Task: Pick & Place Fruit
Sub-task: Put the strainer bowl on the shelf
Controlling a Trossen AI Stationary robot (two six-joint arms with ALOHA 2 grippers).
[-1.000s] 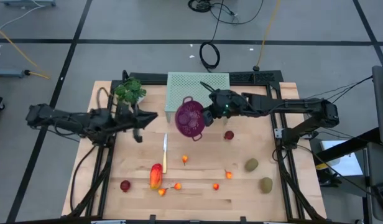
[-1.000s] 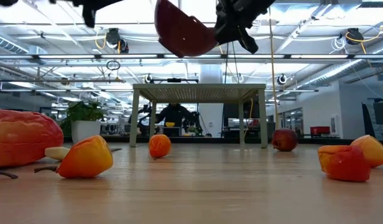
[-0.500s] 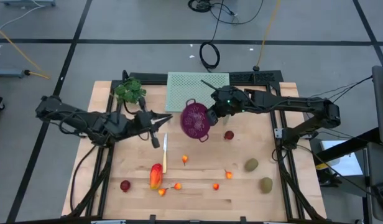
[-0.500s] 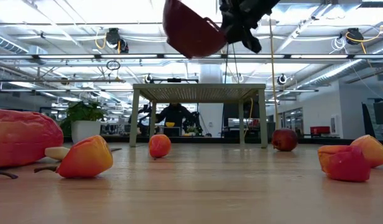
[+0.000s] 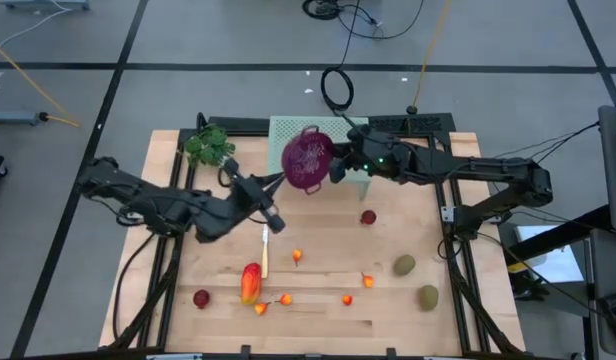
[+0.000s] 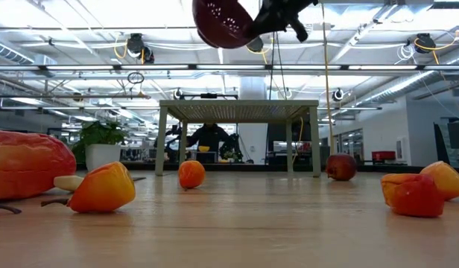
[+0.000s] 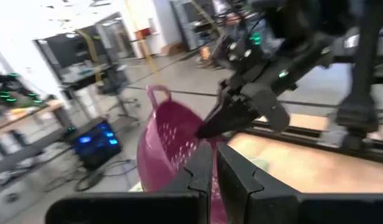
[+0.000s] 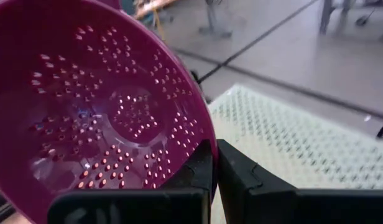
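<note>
The fruit lies scattered on the counter (image 5: pixel 408 225): the mango (image 5: pixel 250 283) sits at the front beside the knife (image 5: pixel 265 247), one red ball (image 5: pixel 201 298) near the front left, the other red ball (image 5: pixel 368 217) right of centre, two kiwis (image 5: pixel 405 265) toward the right, and tiny orange pieces (image 5: pixel 297 257) strung between them. Above all that, my right gripper (image 5: pixel 338 166) is clamped on the rim of a purple colander (image 5: pixel 307 160), holding it tilted in the air over the green stand (image 5: pixel 288 130) at the back. My left gripper (image 5: pixel 274 224) hovers over the counter high up by the colander's left rim, fingers pressed together on nothing. The plant (image 5: pixel 209 146) stands at the back left corner
</note>
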